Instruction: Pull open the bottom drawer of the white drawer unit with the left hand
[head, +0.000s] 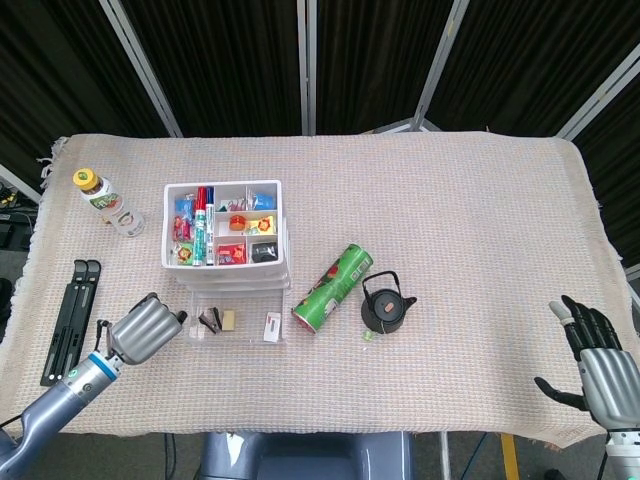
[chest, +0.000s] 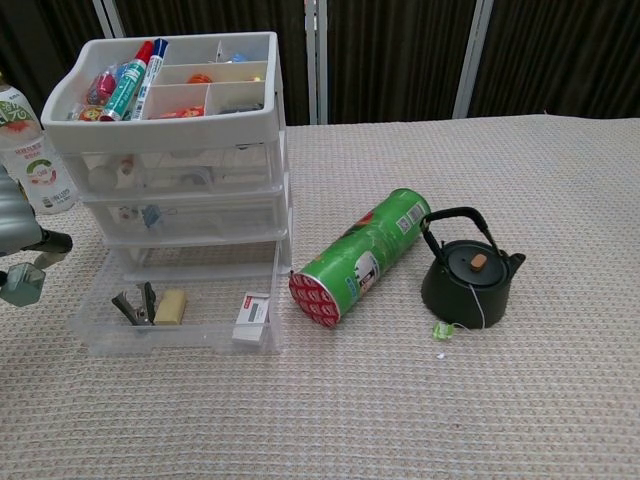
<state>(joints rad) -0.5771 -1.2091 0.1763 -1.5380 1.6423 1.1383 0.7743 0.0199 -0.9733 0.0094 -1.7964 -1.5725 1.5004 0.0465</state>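
Green cylindrical snack can (chest: 360, 256) lying on side; black kettle (chest: 470, 276) just right; plastic drink bottle (head: 98, 194) far left; black folded stand (head: 70, 320) near left.

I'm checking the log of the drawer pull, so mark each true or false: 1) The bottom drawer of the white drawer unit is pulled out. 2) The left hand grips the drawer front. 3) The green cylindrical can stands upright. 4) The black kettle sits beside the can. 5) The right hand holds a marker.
1) True: the clear bottom drawer sticks out in front of the white drawer unit.
2) False: the left hand is off to the side of the drawer, apart from it.
3) False: the green cylindrical can lies on its side.
4) True: the black kettle sits next to it.
5) False: the right hand is spread and holds nothing.
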